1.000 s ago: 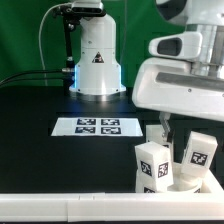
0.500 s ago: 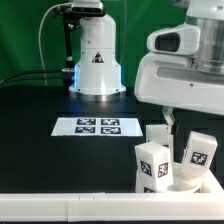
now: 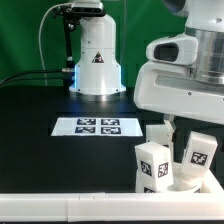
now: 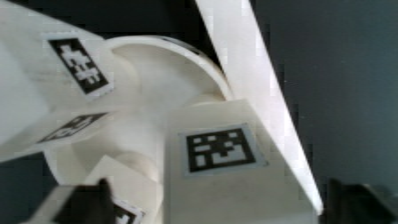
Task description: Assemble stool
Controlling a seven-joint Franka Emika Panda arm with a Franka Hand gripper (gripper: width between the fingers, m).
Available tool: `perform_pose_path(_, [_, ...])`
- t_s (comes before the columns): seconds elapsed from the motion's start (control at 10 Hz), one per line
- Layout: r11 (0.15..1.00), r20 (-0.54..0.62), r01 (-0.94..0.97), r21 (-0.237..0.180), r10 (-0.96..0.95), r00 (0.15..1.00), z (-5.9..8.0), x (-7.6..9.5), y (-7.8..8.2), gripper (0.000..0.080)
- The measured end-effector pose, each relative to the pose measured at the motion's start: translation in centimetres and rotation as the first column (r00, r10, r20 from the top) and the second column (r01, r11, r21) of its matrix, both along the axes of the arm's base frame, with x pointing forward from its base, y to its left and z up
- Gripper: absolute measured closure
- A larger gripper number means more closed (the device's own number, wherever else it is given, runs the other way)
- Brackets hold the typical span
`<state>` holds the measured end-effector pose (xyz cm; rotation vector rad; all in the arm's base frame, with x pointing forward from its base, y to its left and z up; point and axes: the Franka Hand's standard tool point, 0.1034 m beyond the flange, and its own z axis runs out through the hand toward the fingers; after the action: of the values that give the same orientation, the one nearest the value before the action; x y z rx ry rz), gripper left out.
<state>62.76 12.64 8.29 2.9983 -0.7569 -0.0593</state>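
Observation:
The white stool seat (image 3: 186, 184) lies at the exterior view's lower right with tagged legs standing up from it: one in front (image 3: 150, 165), one on the right (image 3: 198, 153) and one behind (image 3: 158, 131). My gripper (image 3: 166, 124) is over the right leg, which stands in plain view below the hand. In the wrist view the gripper (image 4: 217, 206) has a dark finger on each side of a tagged leg (image 4: 222, 150) and is open around it. The round seat (image 4: 157, 62) and another tagged leg (image 4: 68, 62) lie beyond.
The marker board (image 3: 95, 126) lies flat at the table's middle. The arm's white base (image 3: 97, 60) stands at the back, with cables to the exterior view's left. A long white corner rail (image 3: 60, 208) runs along the front edge.
The hand has stayed at about the same height over the right leg. The stool's legs and seat have not visibly moved.

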Motion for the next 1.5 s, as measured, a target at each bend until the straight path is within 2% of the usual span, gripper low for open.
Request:
perform_pose_path(0.1, [0.997,0.003,0.076,-0.004,-0.076,0.997,0.0,0.0,0.0,0.0402])
perform_pose_path(0.2, [0.993,0.005,0.121,-0.005,-0.12,0.993,0.0,0.0,0.0,0.0402])
perform_pose_path(0.3, [0.981,0.008,0.194,-0.009,-0.194,0.981,0.0,0.0,0.0,0.0466])
perform_pose_path(0.5, [0.946,0.02,0.325,-0.008,-0.325,0.946,-0.1,0.0,0.0,0.0466])
perform_pose_path(0.6, [0.895,0.044,0.446,0.019,-0.447,0.894,-0.1,0.2,-0.2,0.0466])
perform_pose_path(0.7, [0.83,0.048,0.556,0.05,-0.558,0.828,-0.1,0.2,-0.3,0.0466])
perform_pose_path(0.9, [0.652,0.025,0.728,0.213,-0.748,0.663,0.0,0.2,-1.5,0.0466])
perform_pose_path(1.0, [0.577,0.004,0.789,0.21,-0.808,0.59,0.0,0.0,-1.4,0.0466])
perform_pose_path(1.2, [0.495,-0.013,0.844,0.206,-0.861,0.508,-0.1,0.0,-1.4,0.0466])
perform_pose_path(1.3, [0.404,-0.038,0.891,0.209,-0.907,0.42,-0.1,0.1,-1.5,0.0466])
perform_pose_path(1.5, [0.109,-0.124,0.972,0.208,-0.983,0.137,-0.1,0.3,-1.7,0.0466])
